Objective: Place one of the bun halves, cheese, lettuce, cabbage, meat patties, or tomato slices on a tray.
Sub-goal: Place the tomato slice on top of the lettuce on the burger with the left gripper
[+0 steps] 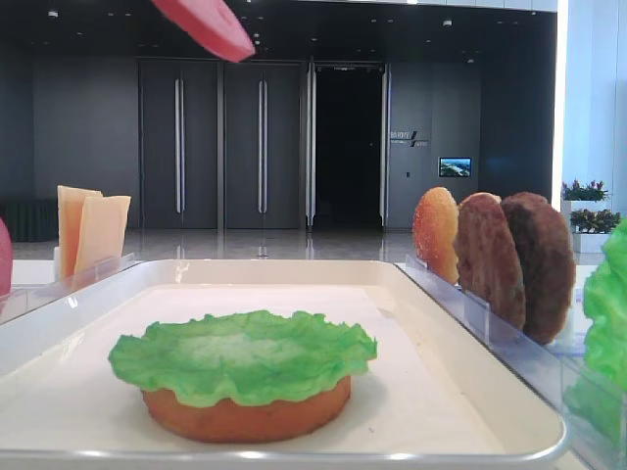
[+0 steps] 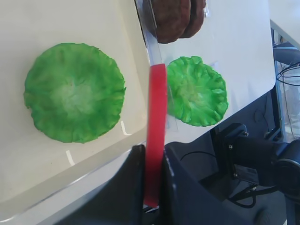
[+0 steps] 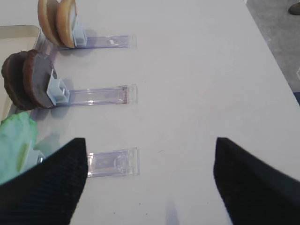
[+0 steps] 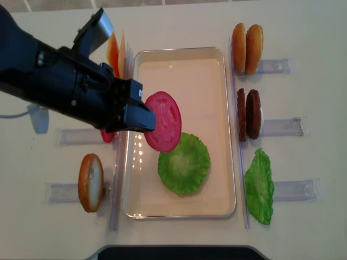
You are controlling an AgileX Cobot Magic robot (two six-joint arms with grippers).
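The left gripper (image 4: pixel 142 120) is clamped on 1 tomato slice (image 4: pixel 162 121), pinching its edge and holding it in the air above the tray (image 4: pixel 179 52); in the left wrist view the slice shows edge-on as a red strip between the dark fingers (image 2: pixel 133 187). It hangs over the tray's left-middle part, just beside and partly overlapping the lettuce (image 4: pixel 184 163) as seen from above, though not touching it.

That lettuce leaf lies flat on a bun half (image 1: pixel 245 413) resting on the tray floor — the front view shows the orange-brown disc under the ruffled green edge.

To the right of the tray, clear slotted racks (image 4: pixel 279 127) hold upright pieces: 2 bun halves (image 4: pixel 246 48) at the far end, 2 meat patties (image 4: pixel 248 114) in the middle, and a second lettuce leaf (image 4: pixel 259 186) nearest the camera side. On the left, cheese slices (image 1: pixel 90 229) stand in a rack beside the tray, another bun half (image 4: pixel 90 182) stands in the near-left rack, and a bit of red shows behind the arm.

The right gripper (image 3: pixel 150 180) hovers at the table's near edge, in front of the right racks — its 2 dark fingers stand wide apart, holding nothing.
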